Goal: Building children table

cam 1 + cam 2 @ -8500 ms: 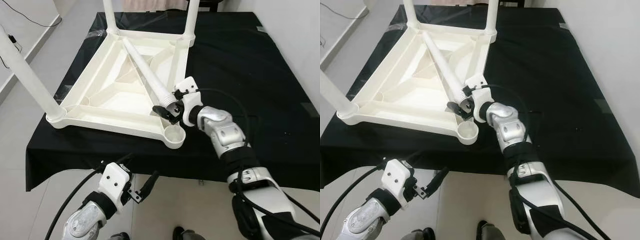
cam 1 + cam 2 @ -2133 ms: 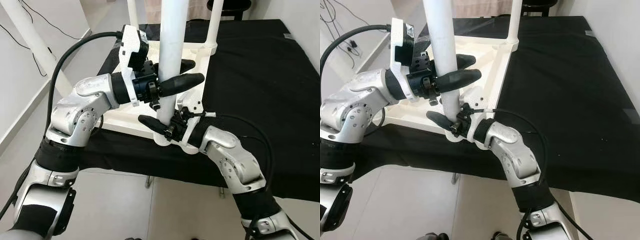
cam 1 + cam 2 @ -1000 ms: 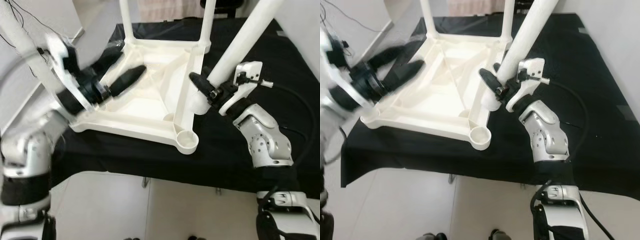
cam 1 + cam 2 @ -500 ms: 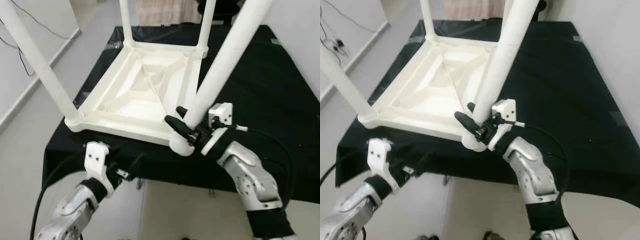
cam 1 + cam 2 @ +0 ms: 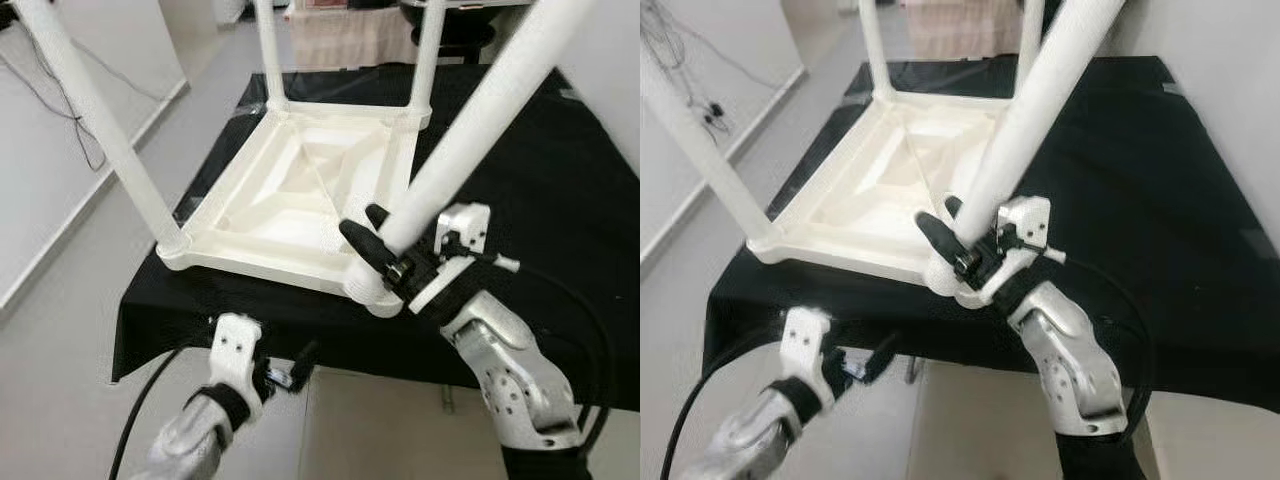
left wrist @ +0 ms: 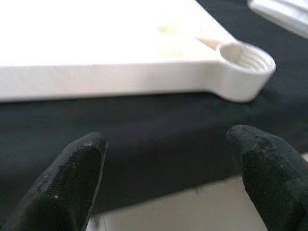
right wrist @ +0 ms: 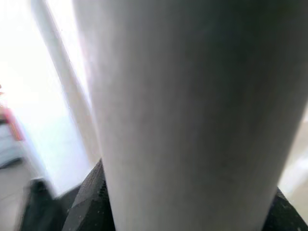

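Right gripper [image 5: 383, 246] is pinching the tilted white leg [image 5: 470, 135] at the upside-down table's [image 5: 290, 200] near corner socket. Left gripper [image 6: 163, 159], fingers spread, faces the black-clothed surface [image 5: 560, 190] edge.

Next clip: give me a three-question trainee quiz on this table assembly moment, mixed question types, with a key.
1. True or false: the right tool grips the tilted white leg.
2. How many legs already stand upright in the upturned tabletop?
3. Where is the left tool? A) on a leg B) low, in front of the black-clothed table's near edge C) inside the tabletop

Key: 1 true; 2 three; 3 B
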You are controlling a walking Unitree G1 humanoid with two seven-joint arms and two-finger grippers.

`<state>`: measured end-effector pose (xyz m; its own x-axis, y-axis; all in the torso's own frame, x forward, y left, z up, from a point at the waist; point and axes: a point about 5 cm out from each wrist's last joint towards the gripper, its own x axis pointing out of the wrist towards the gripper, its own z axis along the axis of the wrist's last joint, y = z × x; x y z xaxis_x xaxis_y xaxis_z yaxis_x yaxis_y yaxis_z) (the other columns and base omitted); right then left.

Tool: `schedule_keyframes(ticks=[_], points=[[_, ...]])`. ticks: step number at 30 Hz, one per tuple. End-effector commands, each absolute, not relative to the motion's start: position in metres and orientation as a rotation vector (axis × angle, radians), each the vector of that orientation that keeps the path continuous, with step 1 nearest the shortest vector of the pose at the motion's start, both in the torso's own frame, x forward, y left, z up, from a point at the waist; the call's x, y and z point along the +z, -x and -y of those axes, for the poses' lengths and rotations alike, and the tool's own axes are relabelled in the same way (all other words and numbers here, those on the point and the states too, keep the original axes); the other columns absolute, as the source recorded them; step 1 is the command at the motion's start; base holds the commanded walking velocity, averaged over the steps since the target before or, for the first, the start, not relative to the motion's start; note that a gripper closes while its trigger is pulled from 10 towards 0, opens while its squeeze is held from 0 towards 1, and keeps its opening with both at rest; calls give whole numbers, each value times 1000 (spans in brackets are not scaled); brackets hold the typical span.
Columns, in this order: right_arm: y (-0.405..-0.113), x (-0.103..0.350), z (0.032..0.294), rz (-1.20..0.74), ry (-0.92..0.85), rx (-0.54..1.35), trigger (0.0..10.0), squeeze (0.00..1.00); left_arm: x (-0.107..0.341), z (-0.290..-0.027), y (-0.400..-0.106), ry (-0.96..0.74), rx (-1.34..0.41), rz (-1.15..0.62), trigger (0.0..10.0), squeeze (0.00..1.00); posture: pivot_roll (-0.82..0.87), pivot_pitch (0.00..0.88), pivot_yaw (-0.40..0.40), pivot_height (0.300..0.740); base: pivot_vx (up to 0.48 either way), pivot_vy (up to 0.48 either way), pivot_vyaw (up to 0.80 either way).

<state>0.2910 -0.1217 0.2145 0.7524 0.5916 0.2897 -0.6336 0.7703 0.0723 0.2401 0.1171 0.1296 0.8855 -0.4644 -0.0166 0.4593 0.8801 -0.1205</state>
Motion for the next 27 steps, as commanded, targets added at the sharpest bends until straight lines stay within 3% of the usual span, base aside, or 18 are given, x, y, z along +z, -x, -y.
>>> schedule_keyframes(ticks=[1,15,27], points=[[-295,214,117,265,-145,649,10000,0,134,-126,-246,138,-426,-12,10000,0,-45,6,51,740,0,0,0],[-314,198,129,192,-17,551,10000,0,127,-123,-268,125,-412,11,10000,0,-36,0,6,740,0,0,0],[-321,195,132,182,31,537,10000,0,110,-107,-265,154,-453,-13,10000,0,-52,0,-10,740,248,0,0]])
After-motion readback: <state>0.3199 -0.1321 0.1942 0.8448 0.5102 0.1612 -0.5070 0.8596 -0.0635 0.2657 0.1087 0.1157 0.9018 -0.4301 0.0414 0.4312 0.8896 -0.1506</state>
